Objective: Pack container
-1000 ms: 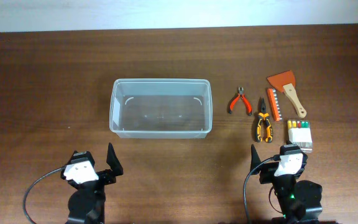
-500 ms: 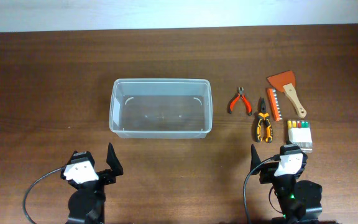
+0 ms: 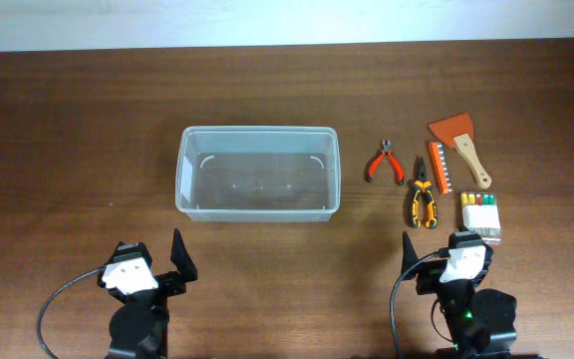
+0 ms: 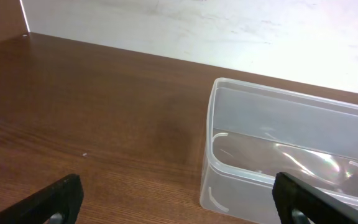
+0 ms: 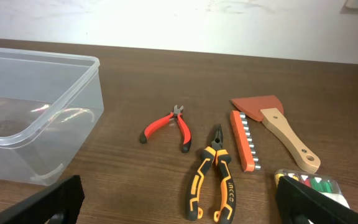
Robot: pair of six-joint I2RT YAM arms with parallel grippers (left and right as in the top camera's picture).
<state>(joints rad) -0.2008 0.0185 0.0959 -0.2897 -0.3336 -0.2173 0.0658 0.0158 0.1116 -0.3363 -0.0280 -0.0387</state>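
The clear plastic container (image 3: 257,186) stands empty mid-table; it also shows in the left wrist view (image 4: 291,152) and the right wrist view (image 5: 33,118). To its right lie red-handled cutters (image 3: 384,164), orange-and-black pliers (image 3: 423,199), an orange bit holder (image 3: 438,166), a wooden-handled scraper (image 3: 461,146) and a small clear box of coloured bits (image 3: 480,213). My left gripper (image 3: 152,264) is open and empty near the front edge, in front of the container's left end. My right gripper (image 3: 436,257) is open and empty just in front of the pliers (image 5: 213,180) and the bit box.
The dark wooden table (image 3: 78,150) ends at a white wall at the back. Bare wood lies left of the container and between the container and both grippers. Black cables trail from both arms at the front edge.
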